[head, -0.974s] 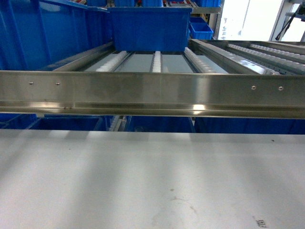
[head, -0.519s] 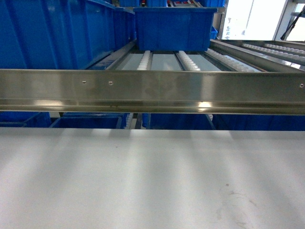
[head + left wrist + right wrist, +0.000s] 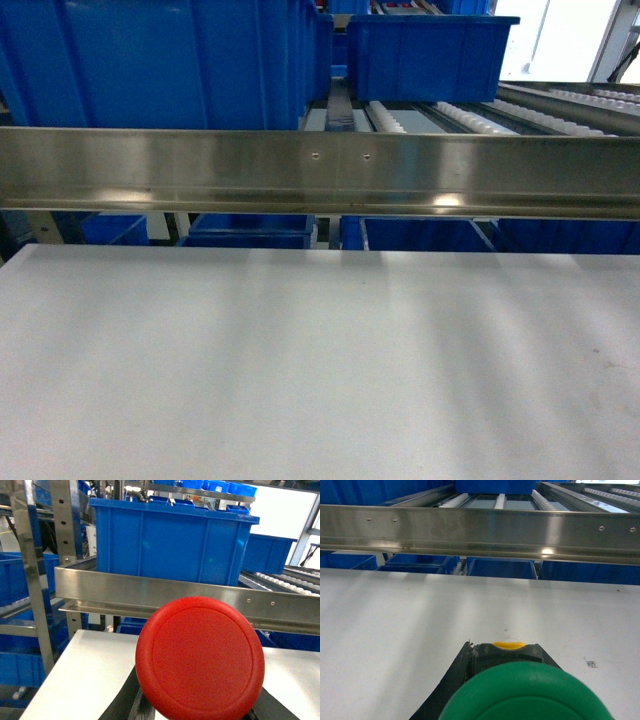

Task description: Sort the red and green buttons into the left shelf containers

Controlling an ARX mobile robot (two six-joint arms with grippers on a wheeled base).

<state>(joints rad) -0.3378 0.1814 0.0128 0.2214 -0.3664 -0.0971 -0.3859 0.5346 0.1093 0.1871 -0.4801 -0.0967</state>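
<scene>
Wrist views only: left gripper (image 3: pixel 197 707) clamps red button (image 3: pixel 200 660); right gripper (image 3: pixel 520 680) clamps green button (image 3: pixel 527 692).
Head view: bare white table (image 3: pixel 320 370), steel rail (image 3: pixel 320 175), blue bins (image 3: pixel 150 65).

Looks like a warehouse or factory picking area. Steel flow racks with white roller tracks (image 3: pixel 470 116) sloping back at upper right of the head view, large blue plastic bins (image 3: pixel 430 55) parked on them, more blue bins (image 3: pixel 170 542) stacked on perforated metal uprights (image 3: pixel 65 525) at upper left of the left wrist view. Stainless rail (image 3: pixel 320 180) across mid-frame; plain white worktable (image 3: pixel 320 380) filling the lower half.
</scene>
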